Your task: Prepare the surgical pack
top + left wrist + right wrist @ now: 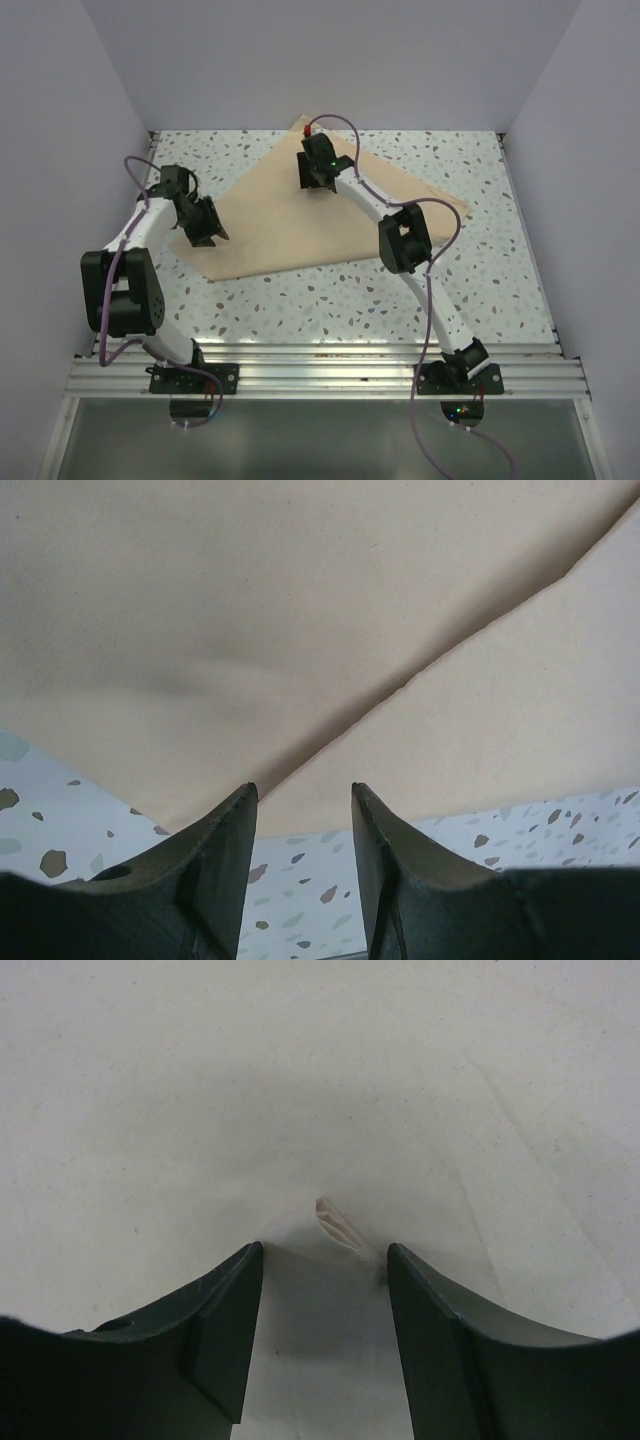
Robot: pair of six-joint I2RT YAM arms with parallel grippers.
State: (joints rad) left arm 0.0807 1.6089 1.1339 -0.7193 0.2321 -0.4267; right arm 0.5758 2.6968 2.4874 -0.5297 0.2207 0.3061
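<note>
Table (pixel 480 270): speckled top. It carries only the sheet and the two arms, as far as I can see from above.

Surgical pack (pixel 290 225): a wide tan wrapping sheet lying flat across the middle of the table, one corner at the far edge and one near my left arm. I judge the folding barely begun. My main worry is the whole sheet sliding on the smooth top if either arm pulls sideways, which would skew any crease.

Layer edge (pixel 420 675): the left wrist view shows one layer lying over another, its edge running diagonally toward the near corner. A snag there could peel the layers apart or catch both at once.

Left gripper (pixel 303 790): fingers apart with the sheet's edge between them. It hovers above the sheet by its near-left corner and holds nothing. If I lower it straight down, I expect it to press on the corner instead of getting under it.

Right gripper (pixel 325 1250): fingers apart, tips down on the sheet's far part, straddling a wrinkle but not clamped on it.

Pucker (pixel 338 1228): a small raised crease between the right fingers. A pinch on so little paper could slip out or tear, and pressing too hard would simply flatten it.
</note>
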